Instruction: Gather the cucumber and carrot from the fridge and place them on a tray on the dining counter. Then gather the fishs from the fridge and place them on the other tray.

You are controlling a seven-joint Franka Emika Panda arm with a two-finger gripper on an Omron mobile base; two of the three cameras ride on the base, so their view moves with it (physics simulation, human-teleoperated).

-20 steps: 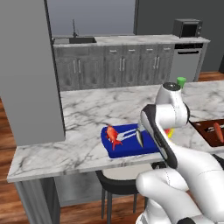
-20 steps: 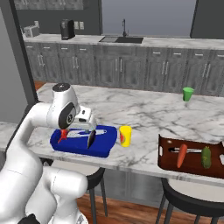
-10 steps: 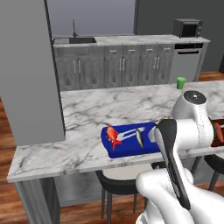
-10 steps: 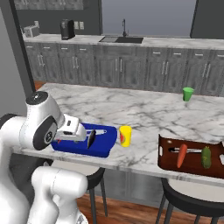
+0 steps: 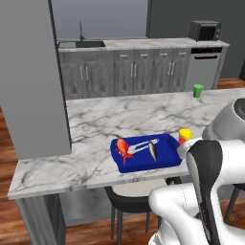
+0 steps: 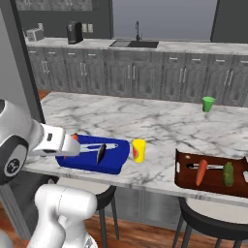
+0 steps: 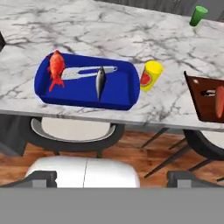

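On the dining counter [image 5: 110, 115] lies the blue tray [image 5: 143, 165] [image 6: 89, 164] [image 7: 87, 101]. In it are the red-orange fish [image 5: 123, 147] [image 7: 56, 65] at one end and the slim grey fish [image 5: 152, 150] [image 6: 100, 153] [image 7: 100, 82] near the middle, with a pale silvery strip between them. A brown tray [image 6: 208, 186] [image 7: 197, 98] holds the carrot [image 6: 200, 173] [image 7: 219, 101] and the cucumber [image 6: 228, 174]. My gripper [image 7: 113, 178] is open and empty, drawn back off the counter's near edge, above the stool. The fridge is out of view.
A yellow cup [image 5: 185, 135] [image 6: 139, 150] [image 7: 150, 75] stands between the two trays. A green cup [image 5: 197, 90] [image 6: 208, 103] [image 7: 199, 15] sits at the counter's far side. Stools [image 7: 74, 131] are tucked under the near edge. A grey pillar [image 5: 28, 81] rises at the left.
The arm has pulled back from over the blue tray toward the near side and higher. Both fish stay where they were in the tray.
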